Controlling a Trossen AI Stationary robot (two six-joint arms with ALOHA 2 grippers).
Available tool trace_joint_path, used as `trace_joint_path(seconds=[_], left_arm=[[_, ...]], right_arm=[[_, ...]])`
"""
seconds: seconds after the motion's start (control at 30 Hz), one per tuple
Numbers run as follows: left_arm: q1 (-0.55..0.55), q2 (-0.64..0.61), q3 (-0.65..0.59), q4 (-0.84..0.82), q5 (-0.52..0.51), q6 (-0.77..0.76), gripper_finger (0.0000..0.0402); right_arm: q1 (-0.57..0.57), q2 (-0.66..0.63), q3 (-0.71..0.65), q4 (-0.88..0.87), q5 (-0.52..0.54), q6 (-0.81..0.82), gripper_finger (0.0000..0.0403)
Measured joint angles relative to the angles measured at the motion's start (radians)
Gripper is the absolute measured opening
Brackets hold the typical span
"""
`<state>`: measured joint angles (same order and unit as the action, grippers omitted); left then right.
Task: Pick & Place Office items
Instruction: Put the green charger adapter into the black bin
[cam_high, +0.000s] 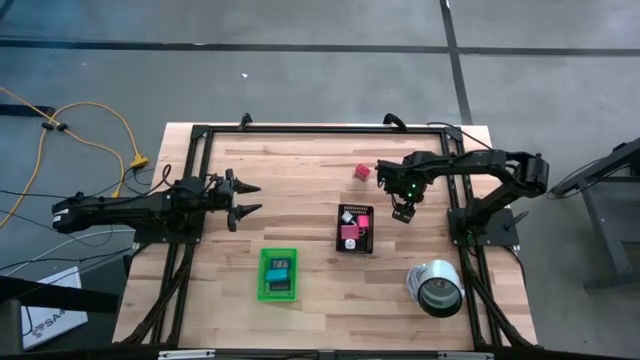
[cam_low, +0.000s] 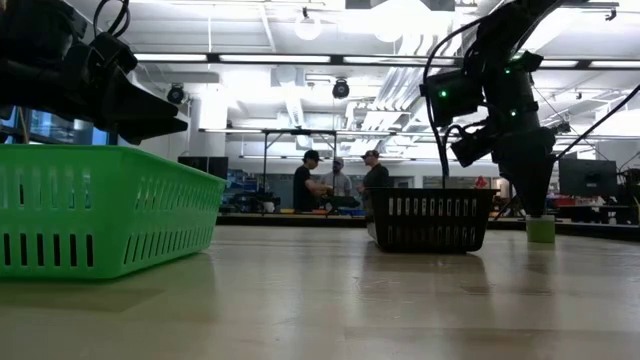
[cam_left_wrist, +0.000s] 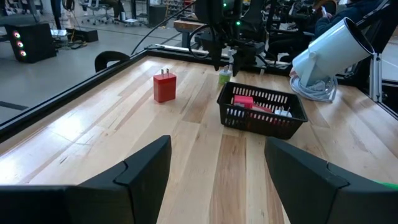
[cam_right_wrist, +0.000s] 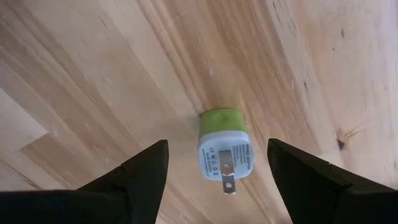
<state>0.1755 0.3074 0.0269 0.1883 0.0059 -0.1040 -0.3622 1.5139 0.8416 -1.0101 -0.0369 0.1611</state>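
Note:
A small green-and-white plug block (cam_right_wrist: 224, 148) stands upright on the wood, prongs up; it also shows in the low view (cam_low: 541, 229). My right gripper (cam_right_wrist: 217, 144) hangs open above it, pointing down, one finger on either side and touching nothing (cam_high: 402, 208). A red plug block (cam_high: 362, 172) stands on the table toward the far edge (cam_left_wrist: 165, 87). The black tray (cam_high: 356, 240) holds pink, red and white pieces. The green tray (cam_high: 264, 273) holds dark pieces. My left gripper (cam_high: 245, 200) waits open at the table's left (cam_left_wrist: 217, 140).
A white cylinder with a coiled cable stands tilted up near the table's right near corner. A black frame (cam_high: 300, 129) runs around the table. Bare wood lies between my left gripper and the trays. People stand in the room beyond the table (cam_low: 340, 185).

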Motion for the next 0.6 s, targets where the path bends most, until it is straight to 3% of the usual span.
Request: trace_joint_path(seconds=[0.6], left_arm=[[0.0, 0.0, 0.0, 0.0, 0.0, 0.0, 0.0252]], right_arm=[[0.0, 0.0, -0.038, 0.035, -0.011, 0.029, 0.0261]])
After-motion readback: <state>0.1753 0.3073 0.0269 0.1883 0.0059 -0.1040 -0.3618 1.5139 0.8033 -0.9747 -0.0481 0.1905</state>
